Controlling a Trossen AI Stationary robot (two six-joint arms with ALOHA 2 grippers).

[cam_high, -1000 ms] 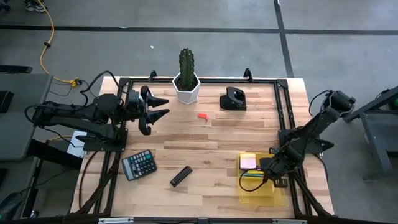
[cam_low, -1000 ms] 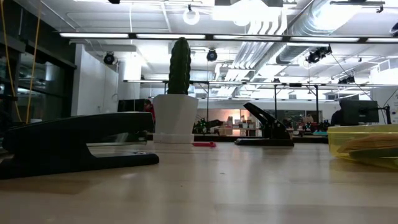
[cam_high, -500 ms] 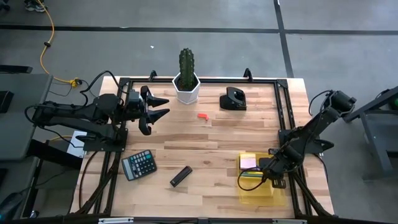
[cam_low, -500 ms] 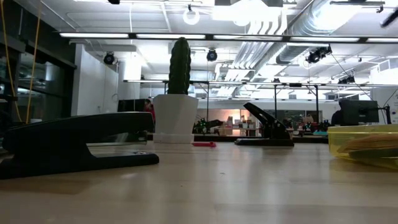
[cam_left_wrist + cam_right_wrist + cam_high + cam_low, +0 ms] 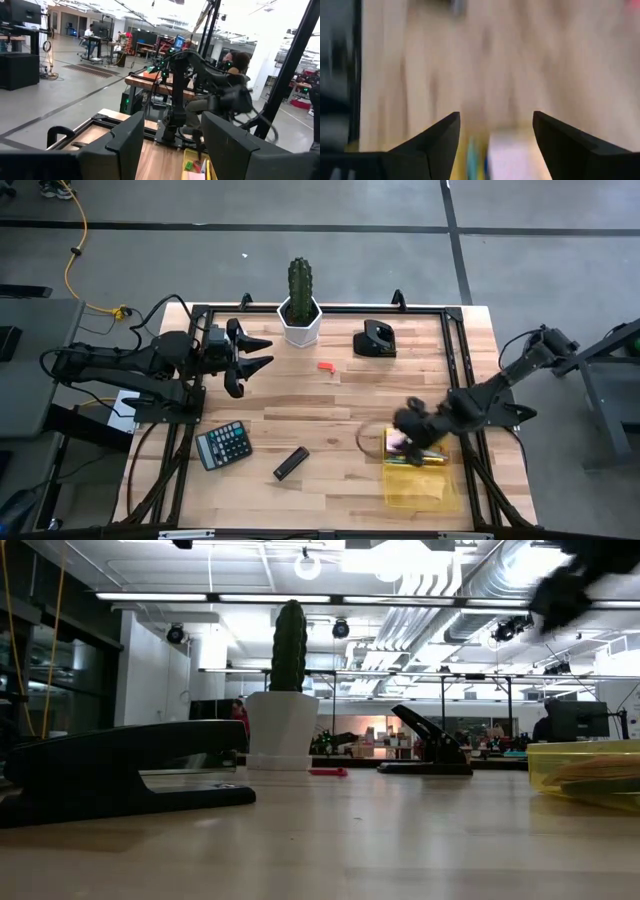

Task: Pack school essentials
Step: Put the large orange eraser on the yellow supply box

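Bench of pale wood seen from above, with two dark arms reaching in from its left and right edges. Right pincer hovering over the yellow tray, at the tray's far inner corner, fingers spread wide with nothing between them, as shown plainly in its own wrist view. Tray sitting close to the right edge, toward the near right corner, and already holding a pink sticky-note pad and a few thin pens laid side by side; other contents too small to tell. Left pincer waiting near the left edge, toward the far corner, fingers likewise released and holding nothing. Small red item lying alone on bare wood between the potted cactus at the middle of the far edge and the bench's centre, well apart from both pincers; probably the one essential not yet packed. Black calculator and black bar-shaped item toward the near left corner, and a black desk tool near the far edge, apparently not for packing. Step in hand, judging by this layout: between a drop into the tray and the next pickup. Next move likely calling for a reach toward the red item, a low descent, a narrow pinch on so small a piece, then a carry to the tray.
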